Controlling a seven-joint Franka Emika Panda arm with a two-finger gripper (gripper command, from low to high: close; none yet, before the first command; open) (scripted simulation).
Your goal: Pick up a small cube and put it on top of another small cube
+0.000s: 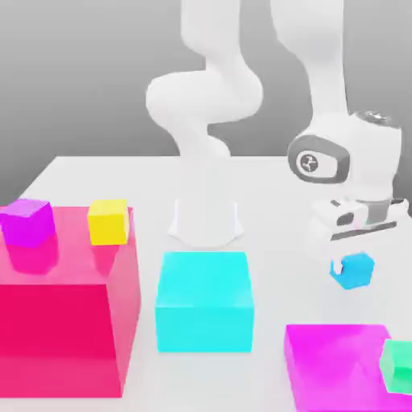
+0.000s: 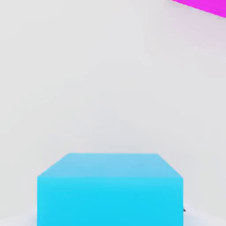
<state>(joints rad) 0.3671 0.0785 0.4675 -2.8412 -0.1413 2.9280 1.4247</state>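
Note:
The small cube (image 1: 354, 269), plain sky-blue, sits directly under the white hand at the exterior view's right. My gripper (image 1: 352, 259) is shut on the small cube from above. In the hand view the small cube (image 2: 110, 190) looms very close, with white table behind it. I cannot tell whether it rests on the table or hangs just above it. Three other small cubes are in sight: a green one (image 1: 397, 366) on the magenta block, and a yellow one (image 1: 109, 221) and a purple one (image 1: 28, 223) on the big pink block.
A large cyan block (image 1: 203, 300) stands mid-table in front of the arm's base (image 1: 205, 221). The big pink block (image 1: 64, 322) fills the exterior view's left. A flat magenta block (image 1: 334, 366), with its corner (image 2: 203, 5) in the hand view, lies just in front of the gripper.

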